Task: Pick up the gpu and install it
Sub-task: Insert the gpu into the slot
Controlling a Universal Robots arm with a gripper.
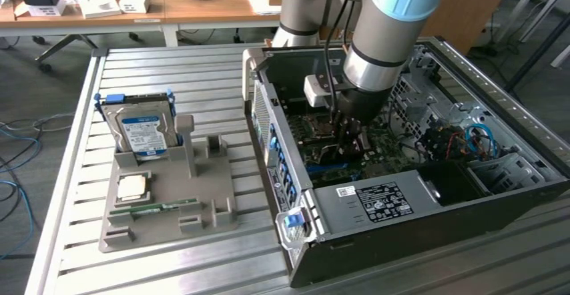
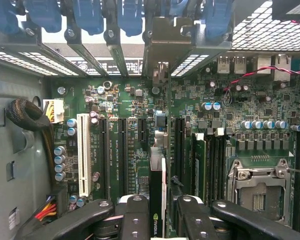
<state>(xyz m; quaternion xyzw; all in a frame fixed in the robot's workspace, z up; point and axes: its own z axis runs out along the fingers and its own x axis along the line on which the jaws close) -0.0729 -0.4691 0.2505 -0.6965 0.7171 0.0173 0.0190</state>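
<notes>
I see the gpu edge-on, its near end and the gripper cut off by the frame

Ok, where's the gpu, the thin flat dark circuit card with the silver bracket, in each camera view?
Exterior view: the gpu is inside the open black computer case, just under the gripper and largely hidden by it.
Wrist view: the gpu is seen edge-on, clamped between the black fingers over the green motherboard.
Shared landmark: the row of blue slot clips along the case's rear wall.
</notes>
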